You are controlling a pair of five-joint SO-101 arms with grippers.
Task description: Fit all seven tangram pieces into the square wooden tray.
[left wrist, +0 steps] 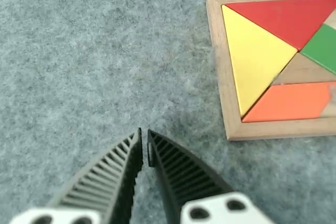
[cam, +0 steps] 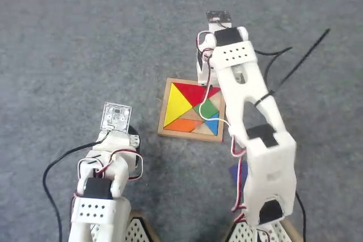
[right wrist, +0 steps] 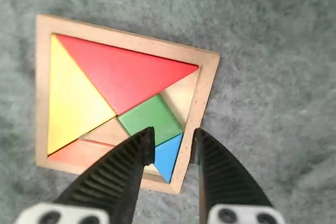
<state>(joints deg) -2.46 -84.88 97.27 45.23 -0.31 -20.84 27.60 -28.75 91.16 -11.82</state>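
Tangram pieces (cam: 190,111) lie in the wooden tray (cam: 163,114), just right of centre in the high view. My right gripper (right wrist: 173,135) hangs above the tray's edge with its jaws parted and nothing gripped. The blue triangle (right wrist: 168,157) shows through the gap, touching the green square (right wrist: 149,119). My left gripper (left wrist: 144,132) has its jaws all but touching and empty. It sits over grey carpet (cam: 68,55) at the lower left of the high view, apart from the tray.

No writing, number, label or sign can be read anywhere: not on the wooden tray (cam: 163,111), the coloured pieces (cam: 177,106), the arms (cam: 249,100) or the grey carpet (cam: 68,55).
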